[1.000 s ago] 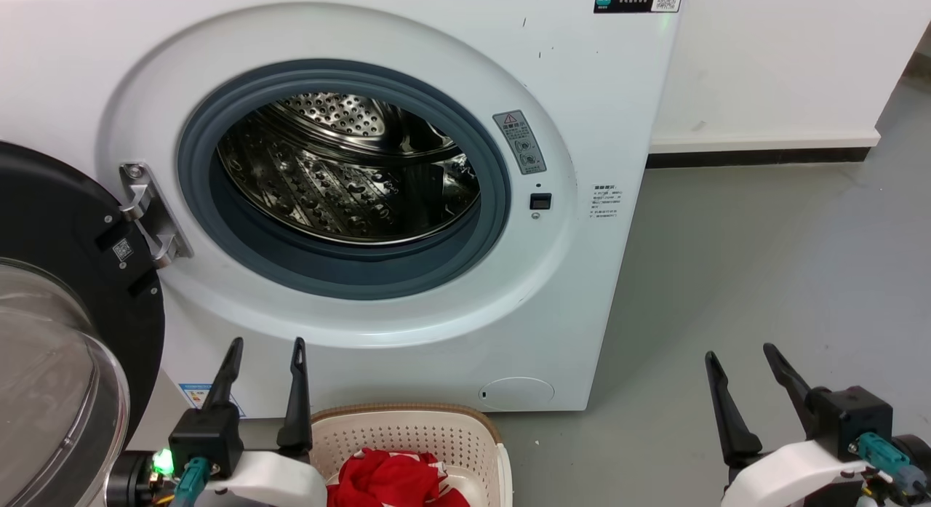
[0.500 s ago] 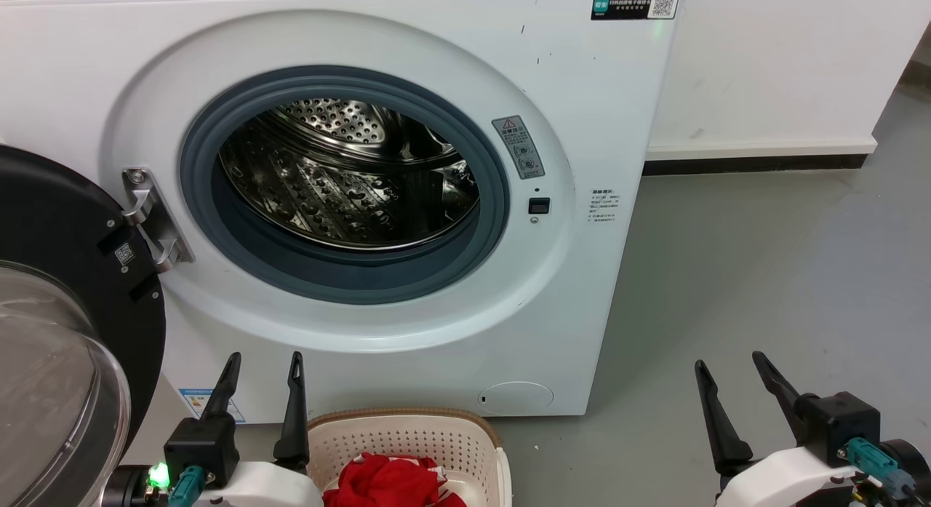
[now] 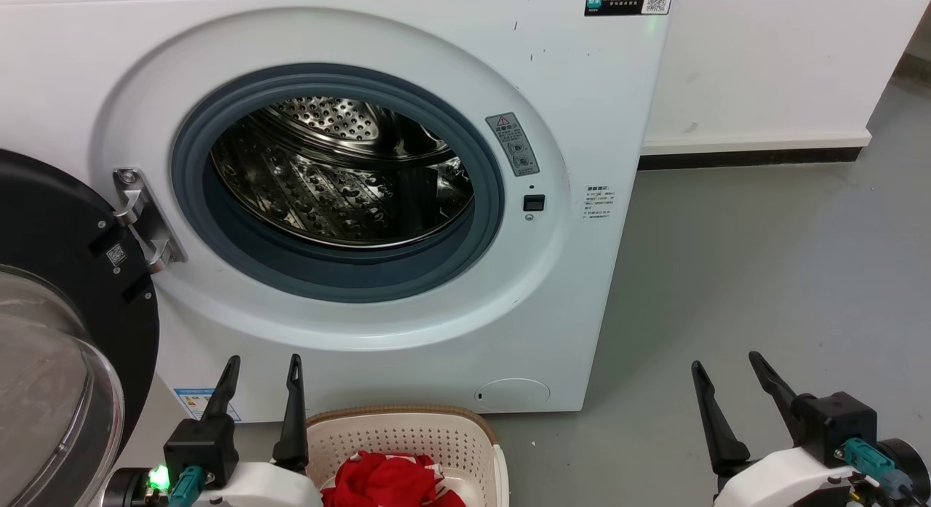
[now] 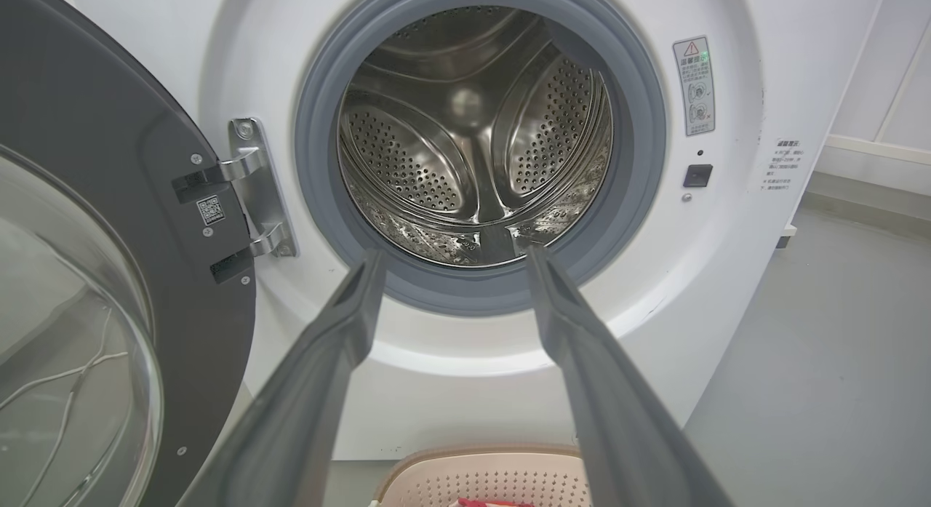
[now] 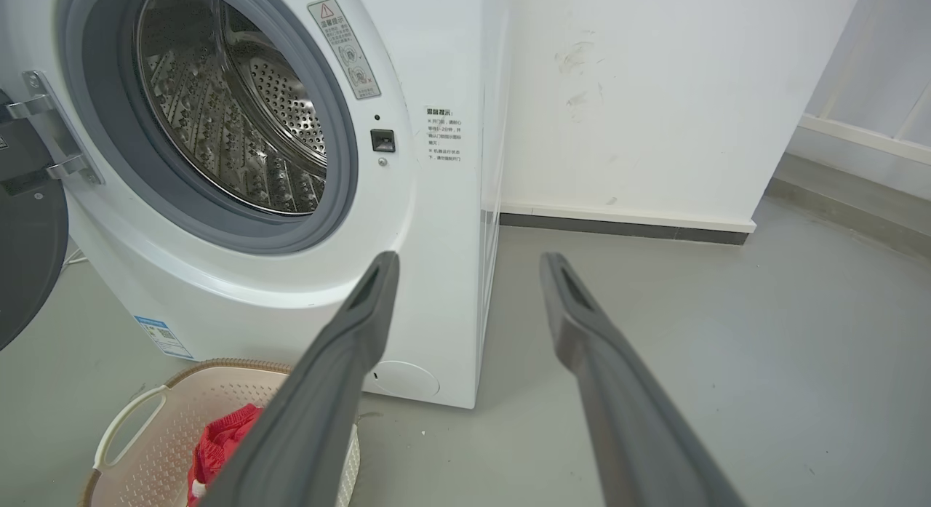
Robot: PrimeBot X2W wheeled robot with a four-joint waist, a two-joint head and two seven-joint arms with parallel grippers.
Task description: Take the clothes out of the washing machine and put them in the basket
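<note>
The white washing machine (image 3: 567, 92) stands before me, its black-framed glass door (image 3: 65, 332) swung open to the left. Its steel drum (image 4: 473, 136) shows bare metal. Red clothes (image 3: 393, 481) lie in the cream basket (image 3: 407, 430) on the floor below the porthole; the clothes (image 5: 218, 441) and basket (image 5: 145, 420) also appear at lower left in the right wrist view. My left gripper (image 3: 262, 365) is open just left of the basket, holding nothing. My right gripper (image 3: 727, 365) is open over the grey floor to the right, holding nothing.
Grey floor (image 3: 764, 274) stretches to the right of the machine up to a white wall with a dark skirting (image 3: 742, 158). The open door takes up the space at the left.
The whole head view has drifted slightly, so the camera moved. Both grippers sit a little lower in the picture; the clothes and basket stay put.
</note>
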